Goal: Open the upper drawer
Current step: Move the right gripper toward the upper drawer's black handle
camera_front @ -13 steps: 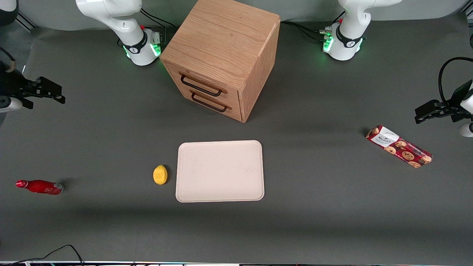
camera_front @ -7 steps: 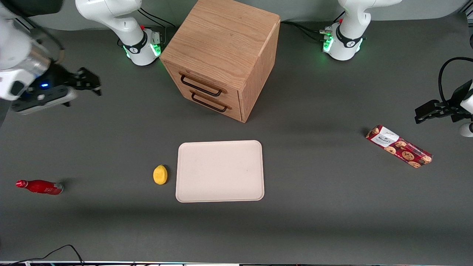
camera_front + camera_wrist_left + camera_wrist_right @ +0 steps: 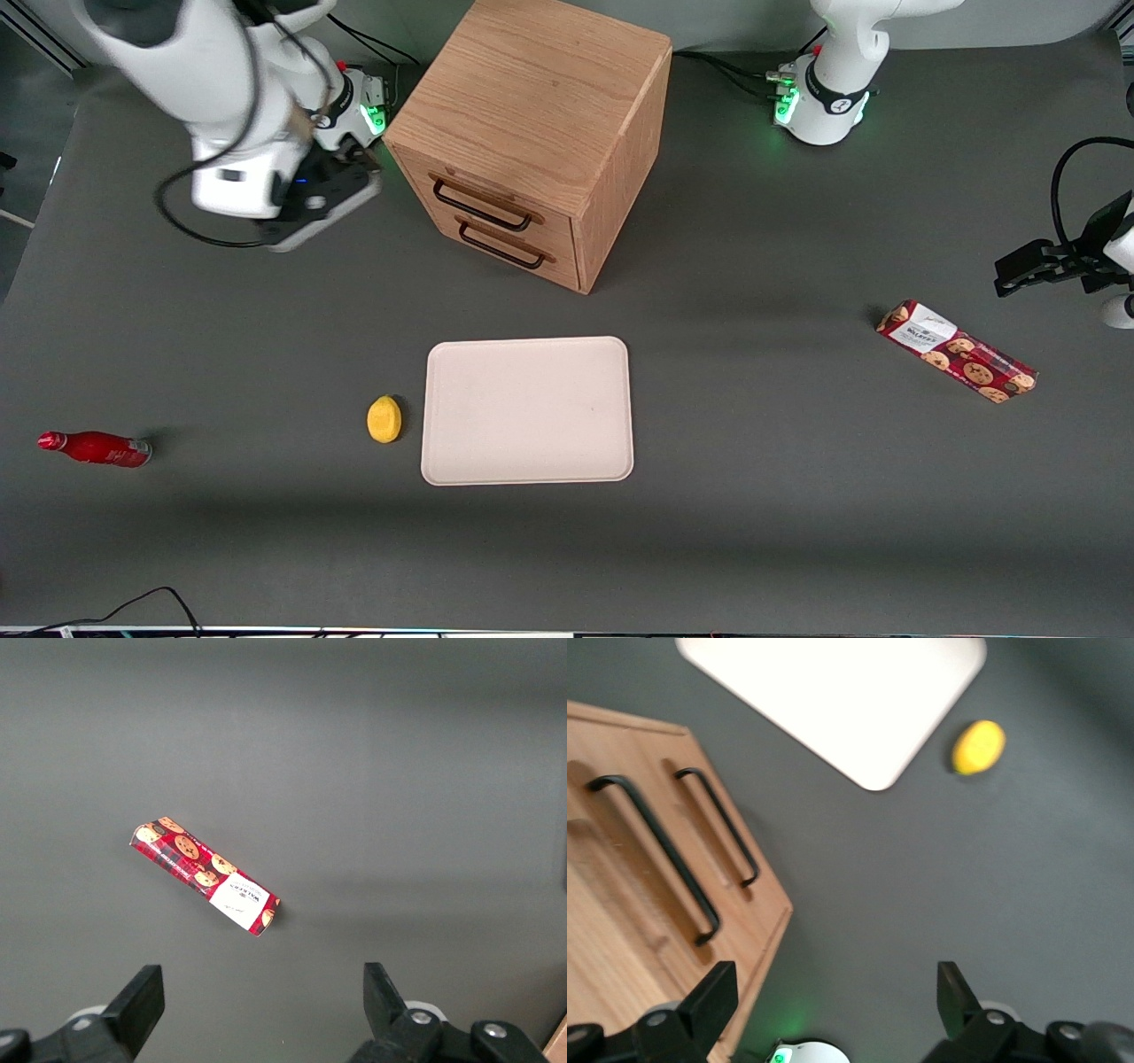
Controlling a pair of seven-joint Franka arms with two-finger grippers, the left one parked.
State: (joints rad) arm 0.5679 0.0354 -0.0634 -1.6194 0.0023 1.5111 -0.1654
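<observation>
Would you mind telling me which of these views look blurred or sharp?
Front view: the working arm and its gripper beside the cabinet are smeared, the rest sharp. Right wrist view: lemon and upper drawer handle soft. Left wrist view: cookie box crisp.

The working right arm (image 3: 221, 97) has glossy white rounded link shells with a grey joint cap at the uppermost visible link. A black cable (image 3: 199, 232) loops loose from its wrist block. The wrist block is white, with a small dark panel and a blue light; a grey-black plate sits beneath it. The arm's base (image 3: 341, 111) is white with a black ring, a green status light and a small red button. The gripper (image 3: 833, 1014) has two black, angular, wedge-shaped fingers (image 3: 713, 992), standing well apart; round silver screws mark its dark body.
</observation>
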